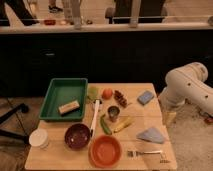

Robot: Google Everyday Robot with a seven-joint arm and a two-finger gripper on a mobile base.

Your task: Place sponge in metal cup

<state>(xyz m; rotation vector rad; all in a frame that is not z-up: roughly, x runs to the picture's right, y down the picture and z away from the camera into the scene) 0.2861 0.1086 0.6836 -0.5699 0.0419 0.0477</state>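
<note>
I am looking at a pale wooden table (55,156) set in front of a dark, low wall, with a light ledge running along the top of the wall and chair or table legs behind it.

The robot arm (187,85) is white and bulky and comes in from the right side of the view. The gripper (171,117) hangs at its lower end, just off the table's right edge, level with the middle of the table and away from everything on it. I cannot tell from here whether it is open or closed, and it is holding nothing that I can see.

The sponge (145,97) lies flat near the back right corner of the table, not far from the arm. The metal cup (113,113) stands upright near the middle of the table, to the left of the sponge and a little nearer the front, well apart from it.

A green tray (48,100) sits on the back left of the table with a tan block (69,106) inside it. Just beside the cup lie a white stick-like utensil (95,117), a green vegetable (104,125) and a yellow item (123,124). Behind the cup are a red-orange fruit (107,93) and a brown lumpy item (120,97).

Along the front stand a white tub (38,138), a dark bowl (77,136) and an orange bowl (105,150). A fork (145,153) and a folded blue-grey cloth (151,134) lie at the front right.
</note>
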